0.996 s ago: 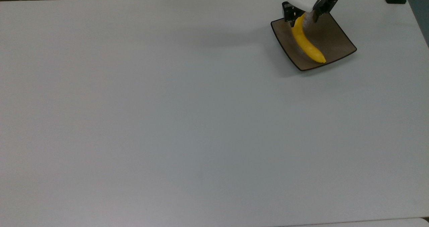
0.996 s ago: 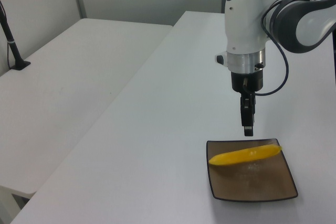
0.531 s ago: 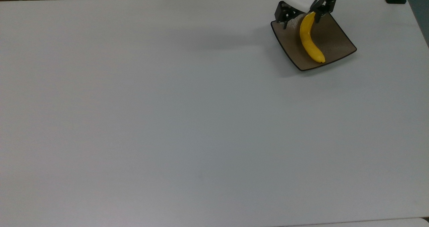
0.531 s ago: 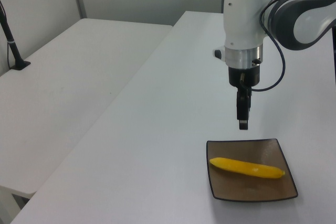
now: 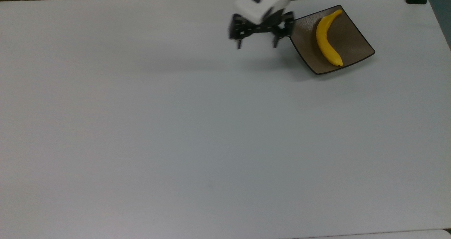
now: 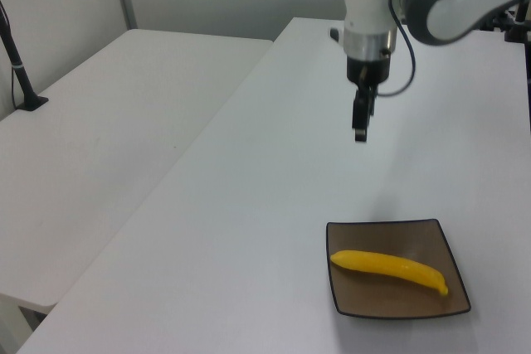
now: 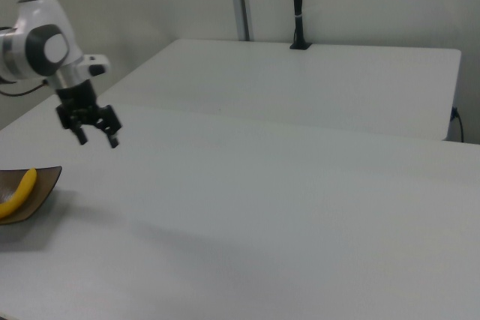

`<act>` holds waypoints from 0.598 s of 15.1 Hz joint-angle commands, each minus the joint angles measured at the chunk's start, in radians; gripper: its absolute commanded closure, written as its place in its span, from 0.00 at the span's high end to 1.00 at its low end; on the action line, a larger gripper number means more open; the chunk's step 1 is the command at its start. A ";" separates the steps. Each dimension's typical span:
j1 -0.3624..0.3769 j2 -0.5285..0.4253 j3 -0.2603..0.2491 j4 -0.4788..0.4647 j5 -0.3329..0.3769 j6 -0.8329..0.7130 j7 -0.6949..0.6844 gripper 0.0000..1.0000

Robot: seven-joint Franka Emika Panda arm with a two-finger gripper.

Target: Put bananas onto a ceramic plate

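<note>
The banana (image 5: 327, 37) lies flat across the dished centre of the ceramic plate (image 5: 356, 38), stem toward the far corner in the top view, resting free of any grip. The robot's hand (image 5: 257, 45), fingers spread wide apart and empty, has pulled away from the plate within the last second and now hangs above the bare white surface (image 5: 197, 133), to the top view's left of the plate. Half a second ago it was directly over the plate's far edge. The banana appears settled, though the plate's shallow slope is hard to judge. Placement looks complete; the arm seems to be retreating.
</note>
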 commanded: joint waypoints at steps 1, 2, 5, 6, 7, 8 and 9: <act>-0.001 -0.042 -0.151 0.030 0.003 -0.025 -0.103 1.00; -0.022 -0.051 -0.188 0.033 0.013 -0.023 -0.144 1.00; -0.090 -0.064 -0.193 0.032 0.049 -0.020 -0.184 1.00; -0.103 -0.065 -0.195 0.032 0.081 -0.019 -0.186 1.00; -0.116 -0.065 -0.198 0.032 0.110 -0.017 -0.201 1.00; -0.119 -0.065 -0.202 0.030 0.125 -0.016 -0.219 1.00; -0.119 -0.065 -0.208 0.025 0.129 -0.016 -0.232 1.00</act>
